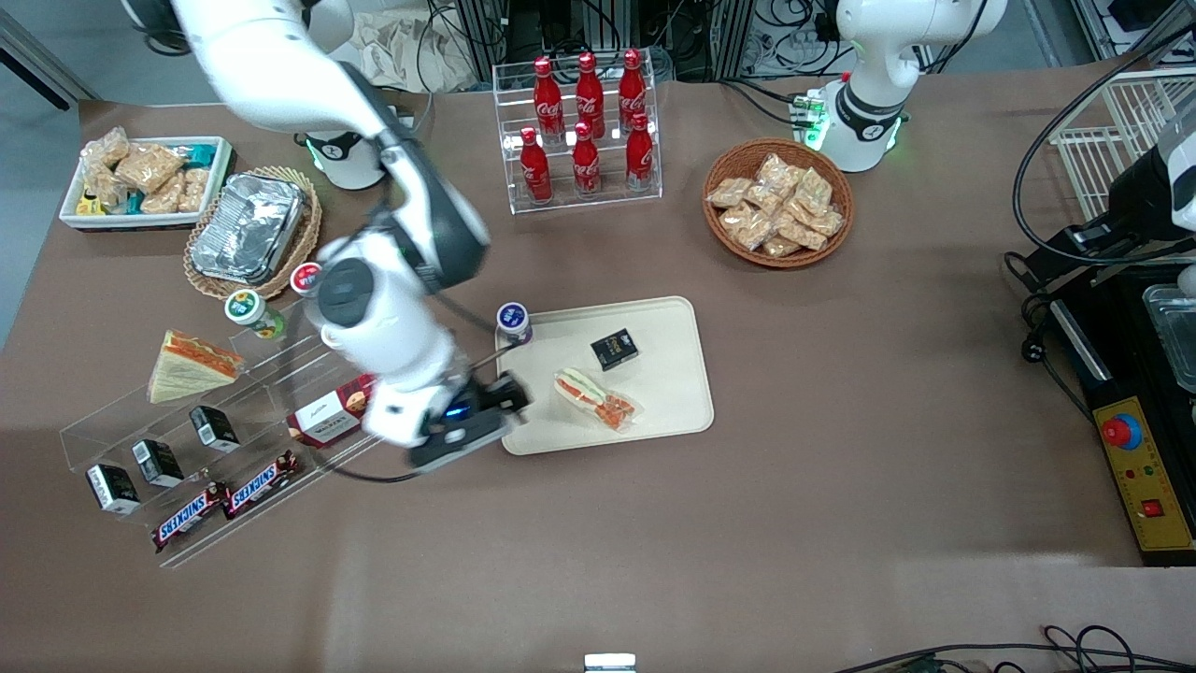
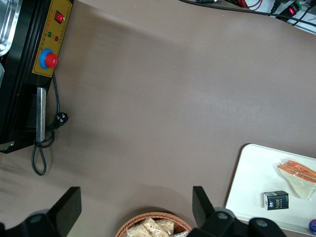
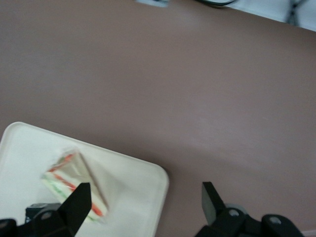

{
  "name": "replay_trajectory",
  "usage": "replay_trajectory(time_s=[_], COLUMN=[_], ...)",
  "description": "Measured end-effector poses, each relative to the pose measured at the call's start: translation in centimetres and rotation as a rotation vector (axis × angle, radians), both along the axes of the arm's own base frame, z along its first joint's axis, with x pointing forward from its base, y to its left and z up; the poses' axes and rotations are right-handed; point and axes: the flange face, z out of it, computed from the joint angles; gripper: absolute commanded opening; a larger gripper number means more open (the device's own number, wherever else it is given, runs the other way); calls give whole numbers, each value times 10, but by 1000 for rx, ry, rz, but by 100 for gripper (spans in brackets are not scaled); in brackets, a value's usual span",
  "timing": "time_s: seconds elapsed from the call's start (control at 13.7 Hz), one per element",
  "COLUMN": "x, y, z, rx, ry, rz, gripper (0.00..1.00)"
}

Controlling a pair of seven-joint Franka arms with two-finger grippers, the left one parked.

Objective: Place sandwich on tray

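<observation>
Lying flat on the cream-beige rectangular plastic tray [image 1: 665,404], the clear-wrapped triangular sandwich [image 1: 594,398] with its red-orange and green filling stripe sits at about seven o'clock from a small black box [image 1: 614,349]. The right arm's gripper [image 3: 143,201] hangs above the tray's edge, jaws spread wide, holding nothing

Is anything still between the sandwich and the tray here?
No. The clear-wrapped white-bread wedge sandwich already lies on the cream-beige rectangular plastic tray, beside a small black box. The open pincer is at the tray's edge, empty.
</observation>
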Motion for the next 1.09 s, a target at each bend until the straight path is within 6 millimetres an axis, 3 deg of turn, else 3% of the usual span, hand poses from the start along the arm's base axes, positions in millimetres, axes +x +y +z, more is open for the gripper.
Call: replay_trajectory(time_s=[0.29, 0.51, 0.66, 0.8, 1.09], x=[6, -1, -14, -30, -64], y=[-134, -217, -254, -278, -297], z=[75, 112, 126, 142, 178], rx=[-27, -15, -20, -55, -131], ry=[88, 110, 168, 209, 251], rz=[-208, -327, -374, -395, -410], gripper=[99, 99, 99, 99, 99])
